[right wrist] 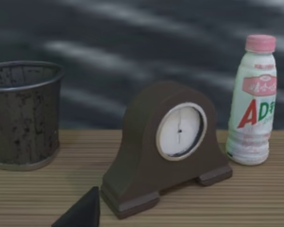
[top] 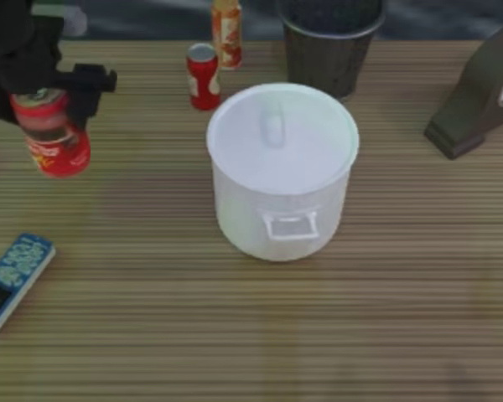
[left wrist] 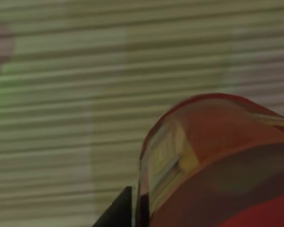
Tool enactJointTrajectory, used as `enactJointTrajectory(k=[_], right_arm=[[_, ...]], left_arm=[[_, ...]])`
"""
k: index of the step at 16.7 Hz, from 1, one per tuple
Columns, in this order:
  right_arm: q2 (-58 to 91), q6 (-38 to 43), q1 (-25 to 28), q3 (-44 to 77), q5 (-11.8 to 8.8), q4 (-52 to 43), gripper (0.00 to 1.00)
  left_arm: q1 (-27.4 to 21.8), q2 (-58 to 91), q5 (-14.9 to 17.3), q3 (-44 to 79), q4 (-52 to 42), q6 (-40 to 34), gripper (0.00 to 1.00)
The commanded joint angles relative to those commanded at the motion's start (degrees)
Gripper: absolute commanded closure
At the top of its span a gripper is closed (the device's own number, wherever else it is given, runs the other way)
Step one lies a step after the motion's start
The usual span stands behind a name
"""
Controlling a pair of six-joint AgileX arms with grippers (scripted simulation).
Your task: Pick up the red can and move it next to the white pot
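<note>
Nearest you at about 8 o'clock is a blue box (top: 14, 280) on the table (top: 235, 335). The white pot (top: 282, 172) sits dead centre. Your left gripper (top: 46, 88) is out at 10 o'clock, jaws clamped on the red can (top: 53, 134) — well apart from the pot. Right gripper's jaws — can't tell.

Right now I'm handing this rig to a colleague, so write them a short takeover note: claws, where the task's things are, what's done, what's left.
Left claw: shut on the red can, at the table's far left.
Right arm: its claw is not in the top view; its wrist camera faces a brown clock, a white drink bottle and a dark bucket.
White pot: table centre, lid on, well apart from the can.
Done: can gripped.
Left: carry it rightward, set it upright beside the pot, release.
</note>
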Motion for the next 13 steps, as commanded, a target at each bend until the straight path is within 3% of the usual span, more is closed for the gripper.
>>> enactJointTrajectory(k=[6,13], right_arm=[[0.00,0.00,0.00,0.00,0.00,0.00,0.00],[0.00,0.00,0.00,0.00,0.00,0.00,0.00]], left_arm=[[-9.18,-2.90,-3.00,-10.23,7.86,-15.45,1.00],[-9.78,-2.61,-3.19,-11.60,9.33,-16.52,1.00]])
